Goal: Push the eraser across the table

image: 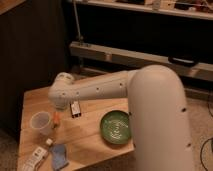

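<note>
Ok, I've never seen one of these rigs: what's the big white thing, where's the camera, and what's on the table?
The big white shape is a robot arm on a mobile base. One camera looks down on it; where it is mounted is unknown. The arm reaches across the table. Its gripper sits under the rounded end joint, close beside the eraser, a small white block with dark edges. Whether it holds anything cannot be seen. Also there: a green bowl, a pale cup, an orange stick, a white remote-like object and a blue item.

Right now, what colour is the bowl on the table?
The bowl is green with paler rings, per the camera view; the gripper sits beside the eraser.
</note>
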Motion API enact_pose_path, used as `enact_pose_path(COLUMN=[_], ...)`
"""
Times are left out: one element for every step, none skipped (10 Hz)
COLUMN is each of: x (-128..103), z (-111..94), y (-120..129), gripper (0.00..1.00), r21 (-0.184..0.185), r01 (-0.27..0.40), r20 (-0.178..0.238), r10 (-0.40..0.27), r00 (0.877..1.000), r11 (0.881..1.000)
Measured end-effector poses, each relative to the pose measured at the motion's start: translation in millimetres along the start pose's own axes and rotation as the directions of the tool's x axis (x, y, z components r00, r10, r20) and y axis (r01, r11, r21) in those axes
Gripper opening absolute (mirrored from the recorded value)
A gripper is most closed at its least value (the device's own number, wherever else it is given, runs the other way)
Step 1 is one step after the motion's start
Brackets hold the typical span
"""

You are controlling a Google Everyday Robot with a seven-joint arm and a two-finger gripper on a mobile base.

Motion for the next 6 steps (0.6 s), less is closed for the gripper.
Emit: enact_pose_path(x=[-3.3,-6.7,-5.8,-3.7,-2.4,3.2], z=[2.6,4.5,4.4,4.2,5.5,7.6], y=[-4.5,-6.4,-6.9,-7.5,-4.8,-2.4], gripper=[0.04,0.04,0.04,0.04,0.04,0.04], r21=[0.011,0.016,0.017,0.017,0.015,0.009], r01=[0.020,0.034,0.033,0.032,0.033,0.029], r20=[-0.024,-0.036,-0.038,-0.039,-0.041,-0.042], r10=[-0.020,-0.033,-0.033,-0.031,-0.033,-0.029], r00=[1.000,0.999,0.999,0.999,0.999,0.999], r11=[1.000,0.999,0.999,0.999,0.999,1.000])
